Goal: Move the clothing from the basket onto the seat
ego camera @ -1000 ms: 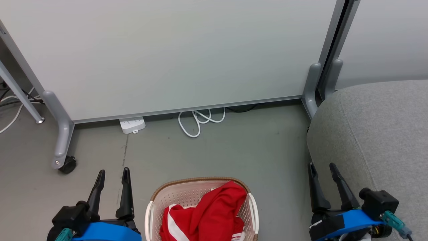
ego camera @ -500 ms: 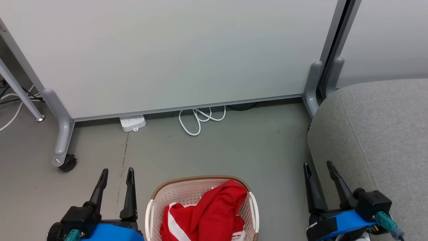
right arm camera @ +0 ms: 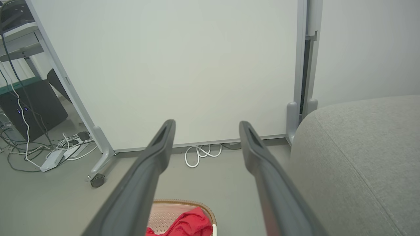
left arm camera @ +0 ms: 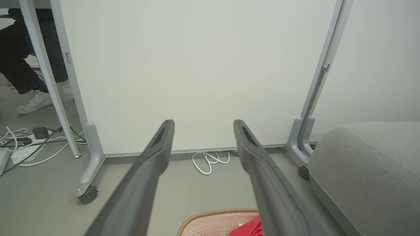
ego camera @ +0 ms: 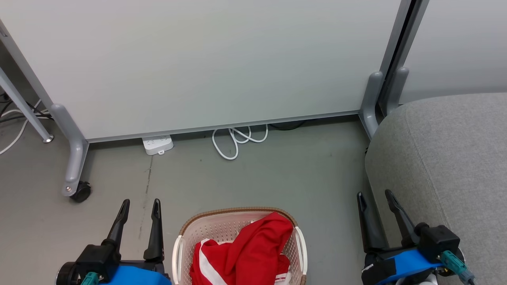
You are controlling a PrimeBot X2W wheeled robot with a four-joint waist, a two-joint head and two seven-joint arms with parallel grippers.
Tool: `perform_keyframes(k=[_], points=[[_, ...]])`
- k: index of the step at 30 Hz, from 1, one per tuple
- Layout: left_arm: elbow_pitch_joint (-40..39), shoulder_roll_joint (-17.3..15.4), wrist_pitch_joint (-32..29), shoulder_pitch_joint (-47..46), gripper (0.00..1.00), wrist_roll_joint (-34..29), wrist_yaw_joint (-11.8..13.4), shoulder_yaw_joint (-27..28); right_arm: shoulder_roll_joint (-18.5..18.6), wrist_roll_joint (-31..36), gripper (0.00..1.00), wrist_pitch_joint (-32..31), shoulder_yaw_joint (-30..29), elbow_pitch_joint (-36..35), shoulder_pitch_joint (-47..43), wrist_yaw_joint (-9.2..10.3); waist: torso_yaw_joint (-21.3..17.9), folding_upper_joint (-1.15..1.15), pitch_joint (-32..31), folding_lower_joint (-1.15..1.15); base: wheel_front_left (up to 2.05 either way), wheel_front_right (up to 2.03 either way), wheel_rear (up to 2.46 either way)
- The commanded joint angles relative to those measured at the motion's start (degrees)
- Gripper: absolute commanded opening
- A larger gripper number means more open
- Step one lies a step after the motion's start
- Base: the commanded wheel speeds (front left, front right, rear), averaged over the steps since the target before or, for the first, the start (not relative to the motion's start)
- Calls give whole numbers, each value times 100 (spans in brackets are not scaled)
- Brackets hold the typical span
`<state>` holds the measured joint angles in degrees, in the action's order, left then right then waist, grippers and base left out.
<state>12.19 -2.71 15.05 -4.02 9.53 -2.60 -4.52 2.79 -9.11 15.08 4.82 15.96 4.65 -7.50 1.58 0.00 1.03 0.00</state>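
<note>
Low in the head view, the basket (ego camera: 237, 211) stands on the grey floor (ego camera: 277, 170) with the clothing (ego camera: 245, 253) heaped inside it, red folds with a white stripe at the left reaching up to the brown rim at its right side. The left gripper (ego camera: 141, 201) hangs just left of the basket, its two dark fingers spread apart with nothing between them, touching neither basket nor fabric. The right gripper (ego camera: 374, 193) is well to the basket's right, just beside the rounded edge of the seat (ego camera: 447, 158), jaws likewise parted and empty. The seat is bare where it shows. Behind the basket stands a pale partition panel (ego camera: 198, 59) on grey legs, one with a black caster (ego camera: 82, 192). A white power strip (ego camera: 157, 145) and a looped white cable (ego camera: 237, 140) lie at its foot. In the left wrist view, a person's white shoe (left arm camera: 34, 101) rests on the floor beyond the panel.
</note>
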Motion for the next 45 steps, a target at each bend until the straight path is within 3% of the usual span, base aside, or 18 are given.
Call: perform_keyframes(k=[1,10,21,32,45], points=[[15,-32,20,-38,100,14,24,-8,17,-15,100,14,3,14,53,2,3,0,2,0,0,0,0],[60,-31,19,-85,100,27,-1,-39,17,-35,100,14,1,32,79,2,21,0,25,0,0,0,0],[466,-28,19,-593,100,-190,-290,-264,17,-18,100,13,46,-19,213,2,-143,0,356,0,0,0,0],[1378,-35,19,-1647,100,-328,-464,-690,15,35,100,11,29,-159,653,2,-523,0,1295,0,0,0,0],[2968,-339,19,-3124,100,-98,-496,-1859,14,20,100,11,83,-469,1460,2,-862,0,2794,0,0,0,0]])
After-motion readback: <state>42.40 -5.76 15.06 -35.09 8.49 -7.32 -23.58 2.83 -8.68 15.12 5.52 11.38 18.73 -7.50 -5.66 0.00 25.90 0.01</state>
